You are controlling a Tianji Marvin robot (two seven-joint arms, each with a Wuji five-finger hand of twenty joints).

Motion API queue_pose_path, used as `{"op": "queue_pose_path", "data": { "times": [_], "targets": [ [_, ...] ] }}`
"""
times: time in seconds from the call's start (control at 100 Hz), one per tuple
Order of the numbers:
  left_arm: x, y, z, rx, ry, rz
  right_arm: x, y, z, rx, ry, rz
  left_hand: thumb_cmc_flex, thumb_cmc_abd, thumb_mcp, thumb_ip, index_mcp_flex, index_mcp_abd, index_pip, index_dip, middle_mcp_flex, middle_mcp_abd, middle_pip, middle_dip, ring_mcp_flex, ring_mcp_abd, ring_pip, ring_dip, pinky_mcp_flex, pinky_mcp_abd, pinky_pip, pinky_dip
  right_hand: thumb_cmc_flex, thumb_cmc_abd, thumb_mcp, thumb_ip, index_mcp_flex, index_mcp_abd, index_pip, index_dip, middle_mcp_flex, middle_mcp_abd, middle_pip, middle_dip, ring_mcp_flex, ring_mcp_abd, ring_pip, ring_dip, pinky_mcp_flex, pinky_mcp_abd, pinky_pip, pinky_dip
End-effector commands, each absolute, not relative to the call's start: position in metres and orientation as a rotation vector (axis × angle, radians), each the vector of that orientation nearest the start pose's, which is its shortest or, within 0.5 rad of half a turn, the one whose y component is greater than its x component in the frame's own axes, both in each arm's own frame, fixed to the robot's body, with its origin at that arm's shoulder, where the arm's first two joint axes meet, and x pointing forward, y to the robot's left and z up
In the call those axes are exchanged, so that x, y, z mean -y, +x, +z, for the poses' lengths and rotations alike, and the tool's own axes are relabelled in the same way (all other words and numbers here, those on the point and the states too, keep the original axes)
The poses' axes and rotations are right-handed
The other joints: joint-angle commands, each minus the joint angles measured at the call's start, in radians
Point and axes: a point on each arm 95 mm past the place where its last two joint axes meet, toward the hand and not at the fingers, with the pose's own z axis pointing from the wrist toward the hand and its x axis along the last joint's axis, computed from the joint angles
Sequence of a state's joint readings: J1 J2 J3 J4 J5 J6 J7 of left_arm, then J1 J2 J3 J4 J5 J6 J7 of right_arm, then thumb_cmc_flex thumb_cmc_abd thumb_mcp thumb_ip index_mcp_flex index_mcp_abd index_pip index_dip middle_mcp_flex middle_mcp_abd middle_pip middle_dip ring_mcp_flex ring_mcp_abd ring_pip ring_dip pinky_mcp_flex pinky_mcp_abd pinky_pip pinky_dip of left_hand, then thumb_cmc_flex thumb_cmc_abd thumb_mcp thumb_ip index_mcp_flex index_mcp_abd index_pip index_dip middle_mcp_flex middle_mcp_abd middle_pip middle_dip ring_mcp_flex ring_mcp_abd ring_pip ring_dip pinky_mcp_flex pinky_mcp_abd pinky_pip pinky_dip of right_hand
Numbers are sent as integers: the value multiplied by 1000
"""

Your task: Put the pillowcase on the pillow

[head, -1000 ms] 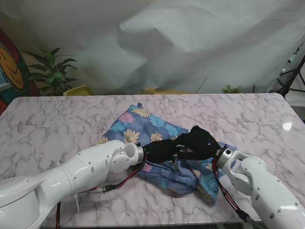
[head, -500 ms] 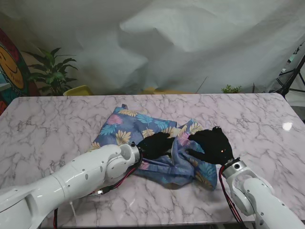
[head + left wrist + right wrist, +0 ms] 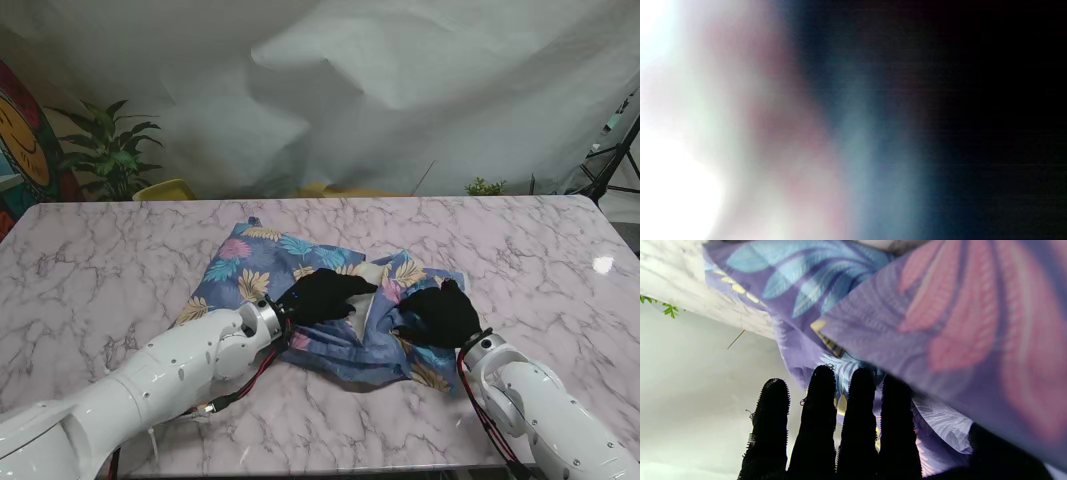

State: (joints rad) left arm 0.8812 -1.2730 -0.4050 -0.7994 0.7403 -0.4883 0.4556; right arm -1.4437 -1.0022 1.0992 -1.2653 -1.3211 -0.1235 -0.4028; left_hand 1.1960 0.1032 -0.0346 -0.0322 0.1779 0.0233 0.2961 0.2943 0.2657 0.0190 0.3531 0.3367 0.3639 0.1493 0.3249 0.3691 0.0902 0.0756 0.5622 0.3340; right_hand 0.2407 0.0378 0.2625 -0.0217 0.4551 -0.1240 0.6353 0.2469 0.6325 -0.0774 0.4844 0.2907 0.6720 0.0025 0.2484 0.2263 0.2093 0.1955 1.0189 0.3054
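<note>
We are working at the near middle of the marble table [image 3: 120, 250], where the pillowcase [image 3: 270, 262] is lying rumpled around the grey pillow [image 3: 368, 274]. Our left hand [image 3: 322, 296] is pressing on the fabric, grip unclear. Our right hand [image 3: 440, 315] is resting fingers extended, gripping nothing we can confirm. The cloth may be bunching and slipping off the pillow corner.

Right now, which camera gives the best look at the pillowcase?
The stand view: it shows the whole floral pillowcase on the marble table. The right wrist view shows only close folds; the left wrist view is just a blur.
</note>
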Motion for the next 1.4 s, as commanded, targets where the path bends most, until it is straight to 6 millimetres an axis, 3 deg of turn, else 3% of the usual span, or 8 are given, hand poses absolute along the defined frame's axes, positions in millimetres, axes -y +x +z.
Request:
{"op": "queue_pose_path", "data": {
  "times": [0.0,0.24,0.58,0.75,0.98,1.12,1.21,1.39],
  "targets": [
    [125,487,-358,-1912,-746,-1911,51,408,-377,-1644,716,1325,95,-9,41,-12,-25,-35,-4,-39,-35,0,13,-25,-16,-9,-1,7,-35,30,8,-20,26,-19,16,-14,-12,-34,10,8,-11,-18,10,-1,-7,-11,-5,-20,-11,-9,-12,-12],
    [99,498,-325,-1937,-680,-1654,51,406,-368,-1586,699,1314,-169,39,10,5,-44,106,-328,-124,-159,76,-353,-98,-274,22,-79,-43,-123,23,-102,-87,13,-28,50,-17,12,-37,19,16,5,-9,13,-1,3,-12,-3,-20,-5,-13,-12,-14],
    [89,518,-328,-1946,-806,-1491,45,416,-350,-1399,616,1218,-3,-133,61,20,-45,109,-352,-314,-173,189,-360,-150,-276,122,-85,-44,-86,78,-126,-100,-15,-86,164,-27,-4,3,-14,-1,-25,18,5,-3,2,10,-9,-26,1,-5,-9,-16],
    [103,518,-340,-1962,-774,-1548,38,428,-353,-1432,643,1215,-171,-245,140,17,-45,113,-352,-314,-163,142,-352,-91,-182,95,-28,-61,-3,58,-83,-73,-34,-126,221,-34,-30,14,-21,-9,-51,20,6,-2,-5,18,-10,-29,3,1,-14,-19],
    [117,517,-352,-1966,-646,-1694,30,438,-361,-1479,690,1256,-493,-376,525,-44,-43,-14,-319,-231,-47,-61,24,31,77,-88,148,82,88,-52,298,96,-43,-143,256,-38,-30,6,-12,-5,-51,11,15,1,5,23,-8,-28,8,6,-14,-20],
    [126,514,-359,-1986,-608,-1793,26,439,-363,-1495,696,1269,-324,-413,601,-42,44,-163,-310,-180,8,-82,385,277,239,-184,540,413,174,-62,550,216,-50,-144,271,-40,-26,-2,-6,-1,-44,7,14,0,10,22,-10,-28,10,7,-14,-20],
    [128,514,-359,-1992,-593,-1811,26,439,-364,-1500,696,1270,-173,-432,509,-69,212,-201,32,-60,29,-91,520,583,277,-224,673,653,181,-70,609,252,-52,-143,277,-41,-28,-3,-6,0,-44,3,12,-1,10,20,-12,-28,9,9,-14,-21],
    [125,515,-353,-2010,-591,-1727,25,439,-364,-1501,703,1277,-109,-423,361,-59,372,-126,798,168,46,-64,586,716,300,-281,817,706,247,-116,645,254,-57,-137,280,-42,-32,-5,-6,1,-44,2,12,-1,8,17,-15,-27,6,10,-18,-22]
  ]
}}
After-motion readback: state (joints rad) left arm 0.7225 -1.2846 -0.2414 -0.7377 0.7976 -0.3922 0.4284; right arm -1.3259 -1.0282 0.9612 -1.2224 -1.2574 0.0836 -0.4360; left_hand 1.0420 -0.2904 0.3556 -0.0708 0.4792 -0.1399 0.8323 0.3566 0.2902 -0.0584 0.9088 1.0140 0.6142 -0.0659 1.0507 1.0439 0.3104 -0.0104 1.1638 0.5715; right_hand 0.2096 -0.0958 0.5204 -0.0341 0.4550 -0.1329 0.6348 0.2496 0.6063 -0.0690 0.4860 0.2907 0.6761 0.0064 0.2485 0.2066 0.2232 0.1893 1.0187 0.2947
